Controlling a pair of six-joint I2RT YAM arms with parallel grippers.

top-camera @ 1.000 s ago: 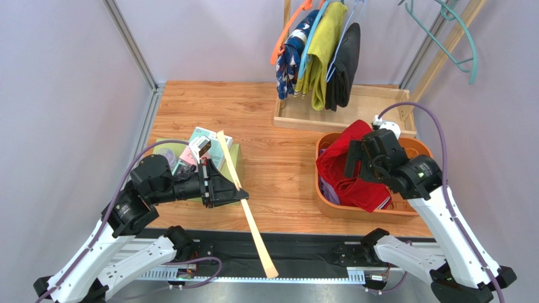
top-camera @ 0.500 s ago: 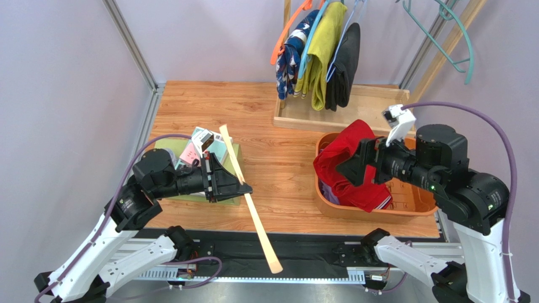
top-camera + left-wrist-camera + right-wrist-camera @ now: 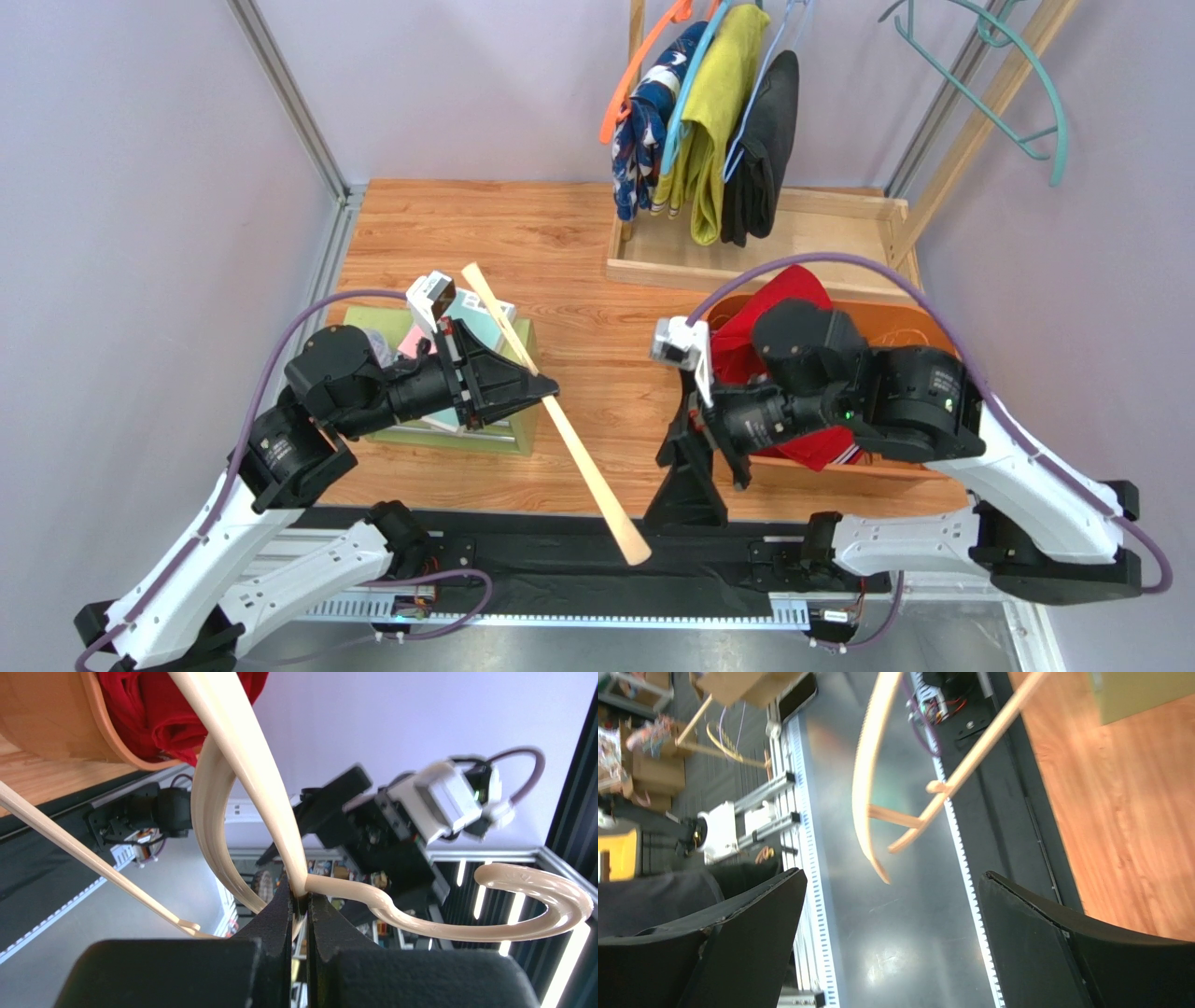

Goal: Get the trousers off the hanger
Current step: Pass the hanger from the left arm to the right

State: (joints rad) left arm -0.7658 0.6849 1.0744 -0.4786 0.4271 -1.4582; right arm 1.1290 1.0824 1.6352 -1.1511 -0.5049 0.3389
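Holding, top view: left claw is pinched on a bare cream hanger. No cloth is on it.
Hanger axis: diagonal, from far-left above the green box to near-right past the edge of the surface.
Right claw: spread and empty, just beside the hanger's near end, pointing toward the near edge.
Trousers, done: red trousers are heaped in the orange basket, behind the right arm.
Trousers, left: navy patterned trousers, yellow-green trousers and black trousers hang on the far rack.
Left wrist view: fingers are pressed together on the hanger's neck. Its hook curls right, with the red trousers and basket wall at upper left.
Right wrist view: both fingers are wide apart with nothing between them. The hanger's end floats ahead, apart from them.
Judgement: the hung trousers lie far and right of centre, away from both claws. The right arm is nearer, and the left must shed its hanger first.
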